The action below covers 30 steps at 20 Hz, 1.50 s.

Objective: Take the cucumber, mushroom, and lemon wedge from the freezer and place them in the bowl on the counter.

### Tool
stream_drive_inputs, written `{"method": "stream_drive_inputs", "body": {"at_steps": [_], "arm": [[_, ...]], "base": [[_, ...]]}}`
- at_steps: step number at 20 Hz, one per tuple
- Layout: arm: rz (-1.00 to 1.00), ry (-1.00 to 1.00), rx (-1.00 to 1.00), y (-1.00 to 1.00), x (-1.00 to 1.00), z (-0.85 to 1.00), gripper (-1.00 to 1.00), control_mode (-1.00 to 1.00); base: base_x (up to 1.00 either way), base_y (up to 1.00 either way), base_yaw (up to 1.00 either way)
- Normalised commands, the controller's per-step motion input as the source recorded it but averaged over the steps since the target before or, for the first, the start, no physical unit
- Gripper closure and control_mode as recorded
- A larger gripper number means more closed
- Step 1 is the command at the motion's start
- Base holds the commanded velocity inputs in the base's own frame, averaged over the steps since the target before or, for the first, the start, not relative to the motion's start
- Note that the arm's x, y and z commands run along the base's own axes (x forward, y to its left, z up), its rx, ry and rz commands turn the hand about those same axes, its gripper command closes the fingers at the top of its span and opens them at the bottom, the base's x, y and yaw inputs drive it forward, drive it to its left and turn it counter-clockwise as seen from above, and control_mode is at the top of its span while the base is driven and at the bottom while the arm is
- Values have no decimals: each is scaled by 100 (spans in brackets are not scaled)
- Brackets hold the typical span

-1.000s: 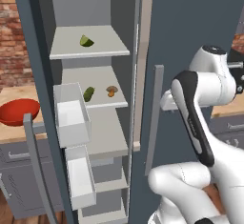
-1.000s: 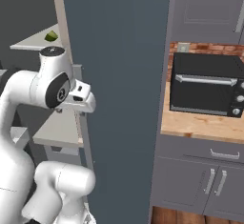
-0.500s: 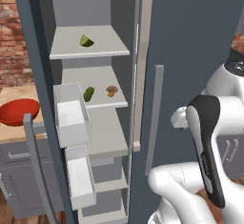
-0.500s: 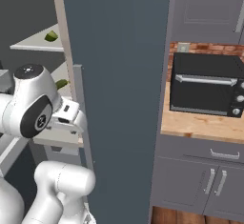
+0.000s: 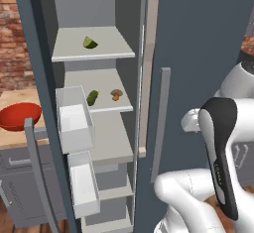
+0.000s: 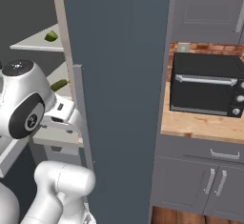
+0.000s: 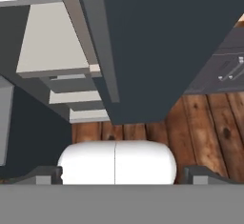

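Note:
The freezer (image 5: 198, 53) has its left door swung open and its right door shut. A yellow-green lemon wedge (image 5: 90, 42) lies on the upper shelf. One shelf down, the dark green cucumber (image 5: 92, 97) and the brown-capped mushroom (image 5: 116, 94) sit side by side. The red bowl (image 5: 19, 115) rests on the counter (image 5: 15, 137) to the left of the freezer. My gripper (image 7: 122, 174) is open with nothing between its widely spread tips; it points down along the shut door toward the floor. The hand (image 6: 59, 116) hangs beside the door's bar handle (image 6: 82, 113), well away from the food.
The open left door carries clear bins (image 5: 74, 120) and a long bar handle (image 5: 37, 177). A black toaster oven (image 6: 205, 89) stands on the counter to the right of the freezer. Wooden floor (image 7: 200, 123) lies below the door.
The arm has folded down, its elbow dropping low at the right of the shut door. The hand stays near the bar handle. The gripper remains open and the food has not moved.

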Motion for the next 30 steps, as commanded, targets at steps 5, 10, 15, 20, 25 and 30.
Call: {"method": "stream_drive_inputs", "body": {"at_steps": [5, 10, 15, 20, 25, 30], "arm": [[0, -5, 0, 0, -23, 23, -100, -100], [0, -2, 0, 0, -15, 20, -100, -100], [0, 0, 0, 0, -2, 12, -100, -100], [0, 0, 0, 0, 0, 0, -100, 100], [0, 0, 0, 0, 0, 0, -100, 100], [0, 0, 0, 0, 0, 0, -100, 100]], "base": [[0, 0, 0], [0, 0, 0], [0, 0, 0], [0, 0, 0], [0, 4, 0], [24, 48, 0]]}}
